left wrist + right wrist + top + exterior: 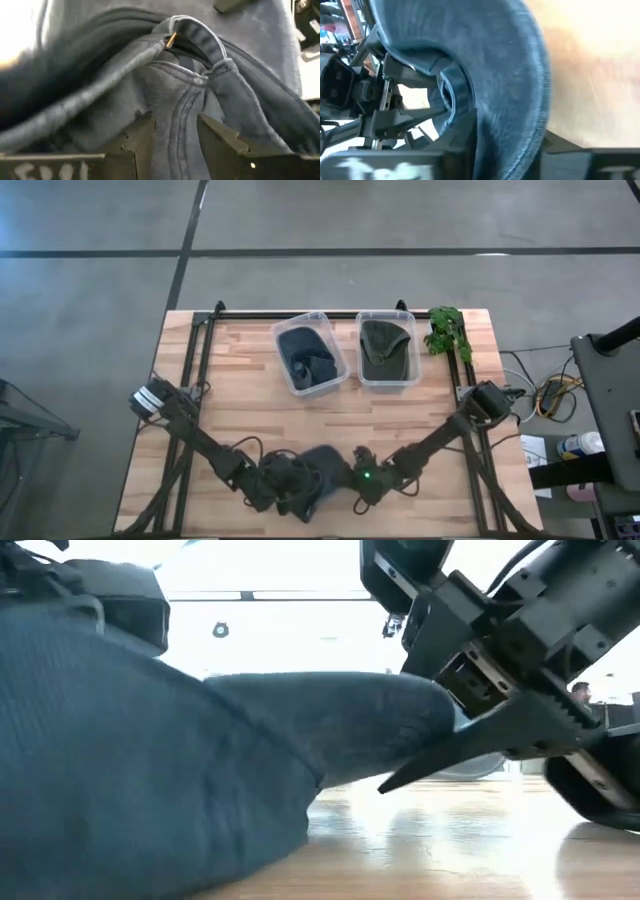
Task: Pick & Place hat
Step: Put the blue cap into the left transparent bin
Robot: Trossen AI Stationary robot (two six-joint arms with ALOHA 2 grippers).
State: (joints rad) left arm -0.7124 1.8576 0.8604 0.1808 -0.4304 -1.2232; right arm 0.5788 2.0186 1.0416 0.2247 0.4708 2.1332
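A dark blue hat (322, 465) lies near the table's front edge, between my two arms. It fills the low view's left half (150, 790). My left gripper (175, 145) comes in from the left, part open over a bunched fold at the hat's rim. My right gripper (505, 155) comes in from the right, closing on the curved brim. The hat's lower side rests on the wooden table (420, 850). My left gripper has a stitched fold of the hat's rim (172, 115) between its two fingers (140, 142), several layers bunched together. The fingers slant down from the table's left side. My right gripper has the hat's brim (520, 100) between its two fingers and lies across the brim's edge. One finger (450, 752) shows under the brim; the other is hidden by the cloth. The fingers slant down from the table's right side. The brim end stands raised off the table.
Two clear bins stand at the far side, the left bin (310, 352) with a dark hat in it and the right bin (387, 348) with an olive one. A green plant (447, 330) lies at the far right corner. Bare wood lies between the bins and the arms.
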